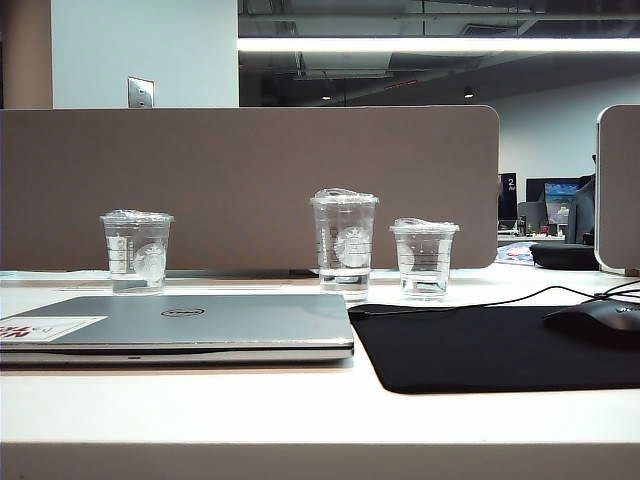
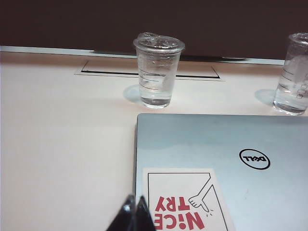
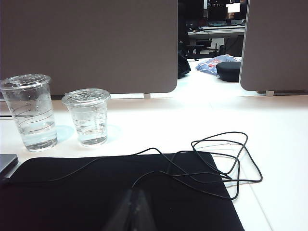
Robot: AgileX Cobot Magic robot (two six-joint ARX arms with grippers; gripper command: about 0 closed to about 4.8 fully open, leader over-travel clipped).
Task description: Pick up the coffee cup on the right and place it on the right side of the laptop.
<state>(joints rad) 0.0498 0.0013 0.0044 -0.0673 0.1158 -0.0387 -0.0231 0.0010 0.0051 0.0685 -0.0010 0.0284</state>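
Note:
The coffee cup (image 1: pixel 425 258), short, clear and lidded with thin dark lines, stands at the back right of the row, behind the black mouse mat (image 1: pixel 500 345); the right wrist view shows this coffee cup (image 3: pixel 87 116) too. The closed silver Dell laptop (image 1: pixel 175 325) lies front left, its sticker at a corner, and appears in the left wrist view as the laptop (image 2: pixel 226 163). My left gripper (image 2: pixel 135 206) is shut and empty over the laptop's near corner. My right gripper (image 3: pixel 136 202) is shut and empty over the mat, well short of the cup. Neither gripper shows in the exterior view.
A taller clear cup (image 1: pixel 344 243) stands just left of the coffee cup, and another short cup (image 1: pixel 136 251) behind the laptop's left end. A black mouse (image 1: pixel 598 322) and its looping cable (image 3: pixel 211 161) lie on the mat. A brown partition (image 1: pixel 250 185) closes the back.

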